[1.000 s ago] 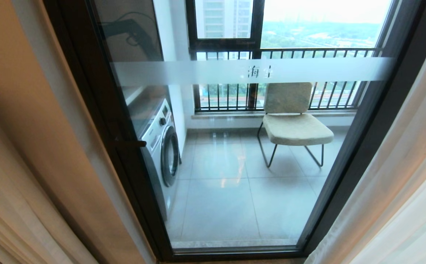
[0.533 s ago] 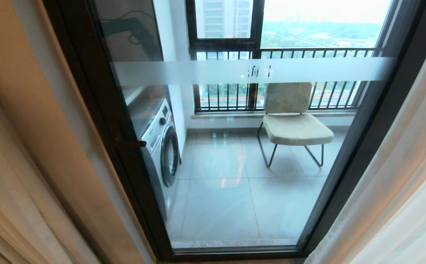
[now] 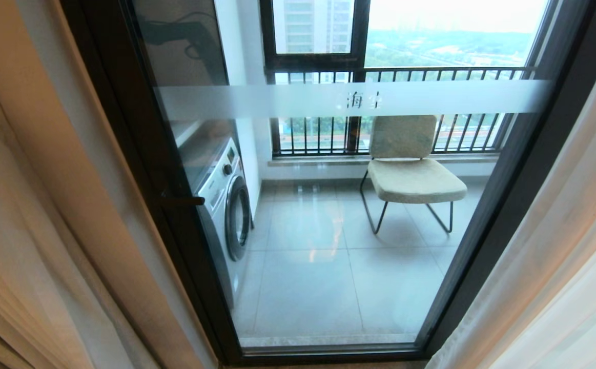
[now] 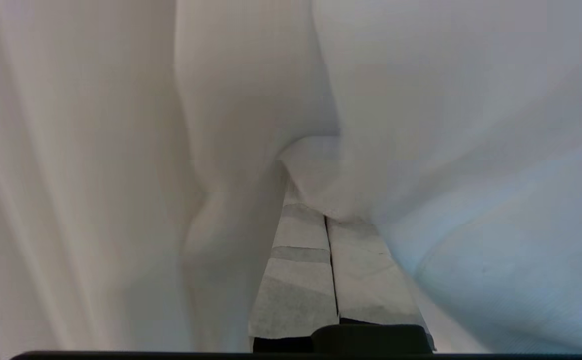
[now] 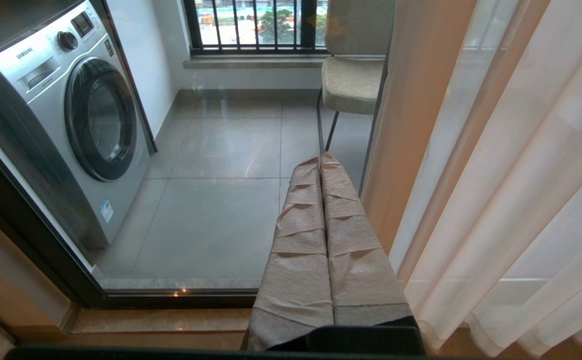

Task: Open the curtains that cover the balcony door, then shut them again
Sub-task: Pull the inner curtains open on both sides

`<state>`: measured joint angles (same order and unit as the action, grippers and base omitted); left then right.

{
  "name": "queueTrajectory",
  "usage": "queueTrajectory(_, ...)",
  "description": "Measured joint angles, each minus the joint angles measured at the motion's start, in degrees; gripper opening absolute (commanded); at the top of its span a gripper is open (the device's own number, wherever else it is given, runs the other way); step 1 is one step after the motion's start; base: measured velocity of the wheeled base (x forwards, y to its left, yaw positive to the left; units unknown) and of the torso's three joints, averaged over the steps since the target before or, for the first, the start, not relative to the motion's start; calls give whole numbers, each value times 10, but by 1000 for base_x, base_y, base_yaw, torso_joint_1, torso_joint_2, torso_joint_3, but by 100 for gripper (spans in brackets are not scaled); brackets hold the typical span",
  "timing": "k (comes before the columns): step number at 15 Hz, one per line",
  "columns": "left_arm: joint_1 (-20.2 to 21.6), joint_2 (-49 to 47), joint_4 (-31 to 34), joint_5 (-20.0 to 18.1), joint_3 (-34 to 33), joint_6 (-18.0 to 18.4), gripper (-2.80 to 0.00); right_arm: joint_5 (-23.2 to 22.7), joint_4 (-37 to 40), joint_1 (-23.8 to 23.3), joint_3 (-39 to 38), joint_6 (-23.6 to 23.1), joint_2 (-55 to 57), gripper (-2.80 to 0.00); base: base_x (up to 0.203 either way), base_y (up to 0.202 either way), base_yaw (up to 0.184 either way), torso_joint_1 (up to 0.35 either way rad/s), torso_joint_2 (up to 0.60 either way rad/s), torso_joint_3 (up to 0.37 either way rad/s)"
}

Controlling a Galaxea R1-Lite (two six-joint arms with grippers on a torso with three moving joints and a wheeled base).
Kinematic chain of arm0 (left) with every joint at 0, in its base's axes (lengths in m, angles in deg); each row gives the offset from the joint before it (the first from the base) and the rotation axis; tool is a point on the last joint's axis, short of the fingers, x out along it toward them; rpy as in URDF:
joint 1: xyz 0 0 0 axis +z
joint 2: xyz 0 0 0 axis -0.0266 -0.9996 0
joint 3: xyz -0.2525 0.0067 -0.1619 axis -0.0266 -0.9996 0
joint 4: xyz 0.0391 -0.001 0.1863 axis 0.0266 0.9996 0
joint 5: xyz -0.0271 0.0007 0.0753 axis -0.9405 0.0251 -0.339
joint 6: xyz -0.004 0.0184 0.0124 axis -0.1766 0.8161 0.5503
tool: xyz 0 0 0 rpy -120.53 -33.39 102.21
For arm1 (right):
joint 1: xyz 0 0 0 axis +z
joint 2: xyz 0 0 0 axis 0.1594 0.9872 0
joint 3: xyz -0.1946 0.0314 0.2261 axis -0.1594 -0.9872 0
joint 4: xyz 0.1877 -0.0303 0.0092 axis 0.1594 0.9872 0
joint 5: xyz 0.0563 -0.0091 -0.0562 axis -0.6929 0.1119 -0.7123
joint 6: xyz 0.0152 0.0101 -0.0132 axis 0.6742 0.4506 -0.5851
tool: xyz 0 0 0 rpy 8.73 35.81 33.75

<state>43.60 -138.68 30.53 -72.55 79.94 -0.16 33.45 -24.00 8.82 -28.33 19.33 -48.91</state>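
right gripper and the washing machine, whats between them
In the right wrist view, the shut right gripper stands indoors; the balcony door glass and its dark bottom frame lie between it and the washing machine, then bare grey tile floor.

Head view: high vantage, facing forward and down through the balcony door (image 3: 328, 215) onto the tiled balcony floor (image 3: 323, 277); curtains (image 3: 26, 205) frame both edges.

Left wrist view: looks along the taped fingers (image 4: 298, 270), pressed very close into white fabric that fills the frame.

Right wrist view: low, near the door sill, aimed out through the glass. It shares the washing machine (image 5: 70, 115) and chair (image 5: 351, 80) with the head view.
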Motion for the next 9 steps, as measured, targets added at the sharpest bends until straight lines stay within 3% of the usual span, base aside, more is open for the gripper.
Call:
queueTrajectory(2, -12, 5, -2, 4, 0, 0, -280, 0, 0, 0, 0, 0, 0, -280, 0, 0, 0, 0, 0, 0)
queueTrajectory(3, -17, 6, -2, 4, 0, 0, 0, 0, 0, 0, 0, 0, 0, -280, 0, 0, 0, 0, 0, 0)
queueTrajectory(9, -24, 18, 0, 5, -4, -1, 0, 0, 0, 0, 0, 0, 0, -280, 0, 0, 0, 0, 0, 0)
